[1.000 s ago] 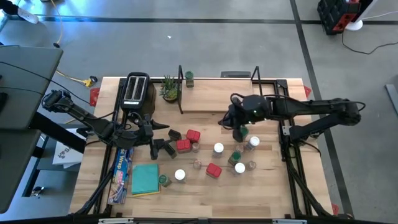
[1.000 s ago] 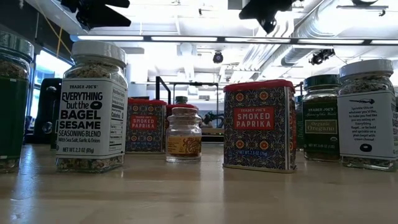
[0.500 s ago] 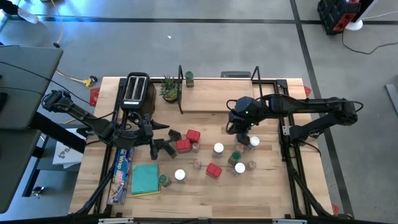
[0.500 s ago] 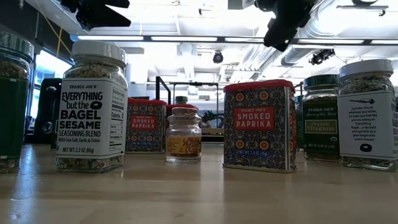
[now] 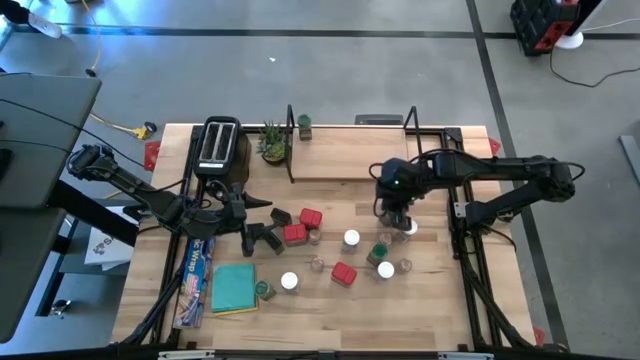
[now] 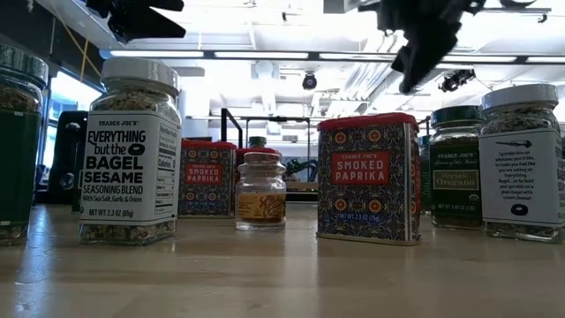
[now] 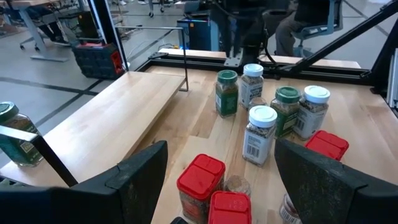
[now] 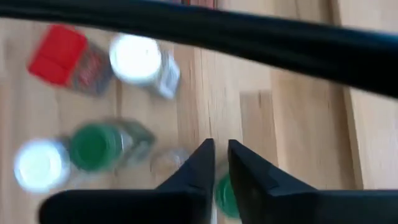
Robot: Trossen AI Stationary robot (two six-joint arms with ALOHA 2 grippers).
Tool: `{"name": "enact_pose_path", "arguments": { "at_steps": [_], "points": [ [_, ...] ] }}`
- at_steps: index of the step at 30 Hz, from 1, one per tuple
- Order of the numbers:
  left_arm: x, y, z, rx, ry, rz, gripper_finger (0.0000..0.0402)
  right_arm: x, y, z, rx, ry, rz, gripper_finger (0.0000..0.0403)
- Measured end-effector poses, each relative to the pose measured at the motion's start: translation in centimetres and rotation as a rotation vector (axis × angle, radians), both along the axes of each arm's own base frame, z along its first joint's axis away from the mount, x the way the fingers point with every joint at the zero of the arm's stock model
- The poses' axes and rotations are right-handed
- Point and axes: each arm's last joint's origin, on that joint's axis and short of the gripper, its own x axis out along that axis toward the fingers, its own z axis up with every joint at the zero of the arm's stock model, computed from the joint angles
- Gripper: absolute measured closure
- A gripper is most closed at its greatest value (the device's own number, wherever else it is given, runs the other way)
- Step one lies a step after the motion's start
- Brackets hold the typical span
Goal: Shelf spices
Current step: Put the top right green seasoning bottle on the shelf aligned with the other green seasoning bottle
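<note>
Your right gripper [image 5: 393, 212], fingers nearly pinched together and holding nothing, hangs right over the green-lidded jar [image 7: 226, 93] just in front of the shelf [image 5: 350, 160], so it's way closer than the left arm.

Straight down from overhead, whole table [image 5: 320, 310] framed. Level across tabletop, very close to jars. Wrist cameras forward past fingers, near. Shared: red tin [image 5: 344, 274] [image 6: 366, 177] at table's 6 o'clock.
</note>
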Motion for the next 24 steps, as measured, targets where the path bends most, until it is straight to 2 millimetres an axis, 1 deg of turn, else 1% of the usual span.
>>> {"name": "enact_pose_path", "arguments": {
  "at_steps": [3, 8, 11, 13, 16, 24],
  "points": [
    [0.0, 0.1, 0.0, 0.008, -0.003, 0.021, 0.0111, -0.4, -0.1, -0.3, -0.048, 0.058, -0.001, 0.0306],
    [0.0, 0.1, 0.0, 0.007, -0.004, 0.022, 0.0111, -0.4, -0.2, -0.9, -0.114, 0.117, 0.051, 0.0214],
    [0.0, 0.1, 0.0, -0.005, -0.005, 0.026, 0.0111, -0.3, -0.3, -1.8, -0.146, 0.208, 0.106, 0.0162],
    [-0.1, 0.1, -0.1, -0.011, -0.004, 0.027, 0.0111, -0.1, -0.3, -2.3, -0.160, 0.259, 0.152, 0.0137],
    [-0.1, 0.1, -0.1, -0.005, -0.001, 0.026, 0.0111, 0.4, -0.3, -3.1, -0.175, 0.294, 0.222, 0.0119],
    [-0.1, 0.0, -0.3, -0.012, 0.021, 0.001, 0.0111, 1.8, -0.4, -5.2, -0.204, 0.373, 0.362, 0.0116]
  ]
}}
